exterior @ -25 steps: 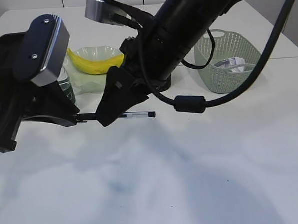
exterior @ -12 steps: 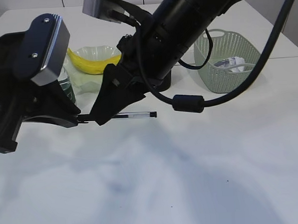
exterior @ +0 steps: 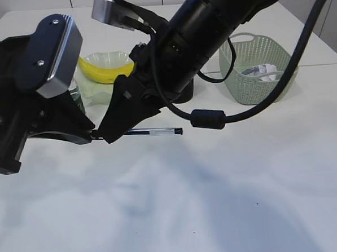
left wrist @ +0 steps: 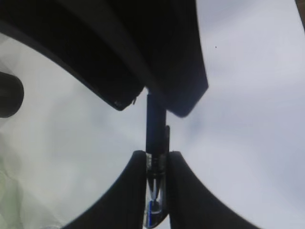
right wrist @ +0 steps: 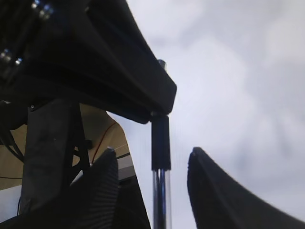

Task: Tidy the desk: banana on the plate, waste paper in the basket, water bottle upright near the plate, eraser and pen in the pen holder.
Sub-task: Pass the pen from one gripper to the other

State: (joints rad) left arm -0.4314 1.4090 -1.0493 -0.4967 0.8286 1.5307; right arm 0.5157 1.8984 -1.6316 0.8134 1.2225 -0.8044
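Note:
A clear pen with a black cap (exterior: 157, 131) hangs level above the table. My left gripper (exterior: 91, 134) is shut on its end, and the left wrist view shows the pen (left wrist: 156, 126) pinched between the jaws of that gripper (left wrist: 156, 160). My right gripper (exterior: 109, 134) stands open around the pen. In the right wrist view the pen (right wrist: 160, 143) runs between the spread fingers (right wrist: 102, 183) of the gripper (right wrist: 152, 164) without touching them. The banana (exterior: 106, 71) lies on the pale green plate (exterior: 96, 91). Crumpled waste paper (exterior: 264, 71) sits in the green basket (exterior: 256, 82). The water bottle (exterior: 76, 100) peeks out behind my left arm. The eraser is out of view.
A dark round base (exterior: 185, 94), mostly hidden behind my right arm, stands between the plate and the basket. Both arms crowd the left and middle of the white table (exterior: 218, 202). A cable (exterior: 207, 119) loops down from the right arm.
My right gripper has slid left along the pen towards the left gripper, so more of the pen's right end shows. The left gripper has kept its grip.

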